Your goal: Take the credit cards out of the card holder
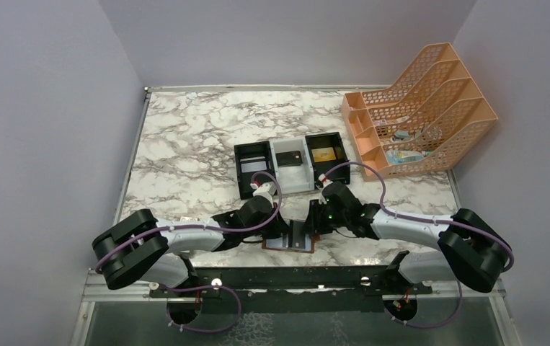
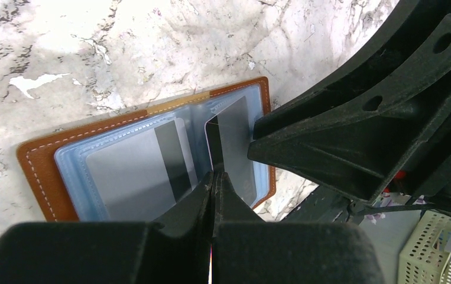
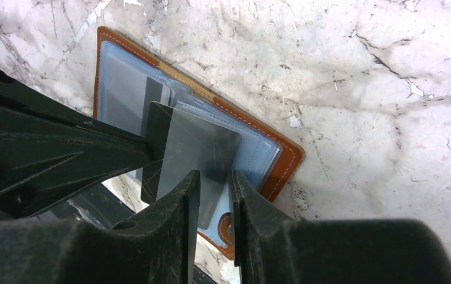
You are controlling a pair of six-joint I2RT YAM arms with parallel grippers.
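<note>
The brown card holder (image 1: 286, 247) lies open on the marble near the front edge, pale blue pockets up; it also shows in the left wrist view (image 2: 39, 171) and the right wrist view (image 3: 285, 160). My left gripper (image 2: 214, 174) is shut on a grey credit card (image 3: 202, 145), which stands tilted half out of the right pocket and shows its grey face at a slant in the left wrist view (image 2: 213, 142). A second credit card (image 2: 134, 177) with a dark stripe lies in the left pocket. My right gripper (image 3: 211, 177) is open with a narrow gap, its fingers over the held card's lower edge.
A black-and-white three-compartment tray (image 1: 272, 162) stands behind the wallet and holds a gold-yellow card (image 1: 322, 153), a pale card (image 1: 255, 164) and a dark item. An orange mesh file rack (image 1: 419, 108) stands at the back right. The two grippers nearly touch above the wallet.
</note>
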